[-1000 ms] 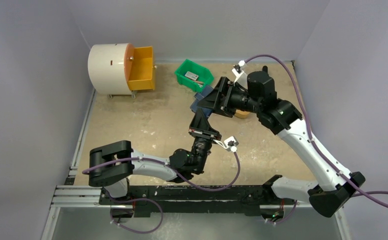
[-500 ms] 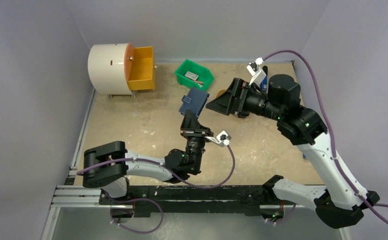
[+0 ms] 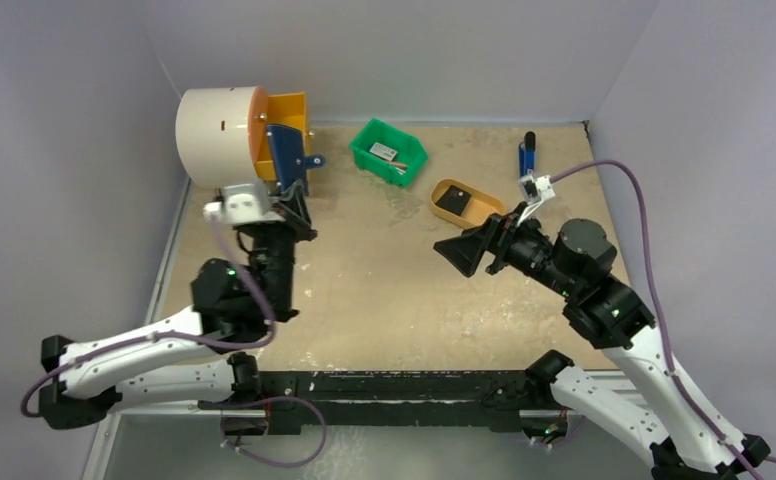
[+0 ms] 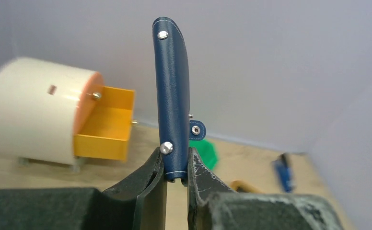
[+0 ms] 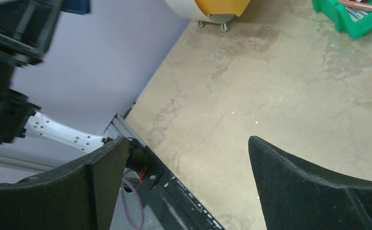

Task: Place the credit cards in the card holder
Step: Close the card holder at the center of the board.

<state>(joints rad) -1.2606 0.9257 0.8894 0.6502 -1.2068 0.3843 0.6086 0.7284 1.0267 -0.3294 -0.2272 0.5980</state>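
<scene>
Navy card holder [image 4: 173, 96] is clamped at its lower edge by the left gripper [image 4: 177, 165]. The left wrist view and the top view show that grip. Long axis upright, snap tab [image 4: 197, 129] on the side away from the white drum [image 3: 219, 135]. Top view: holder sits just before the drum's orange drawer [image 3: 289, 108]. Right gripper [image 3: 469, 250] well apart from the drum, released, nothing in it.
</scene>
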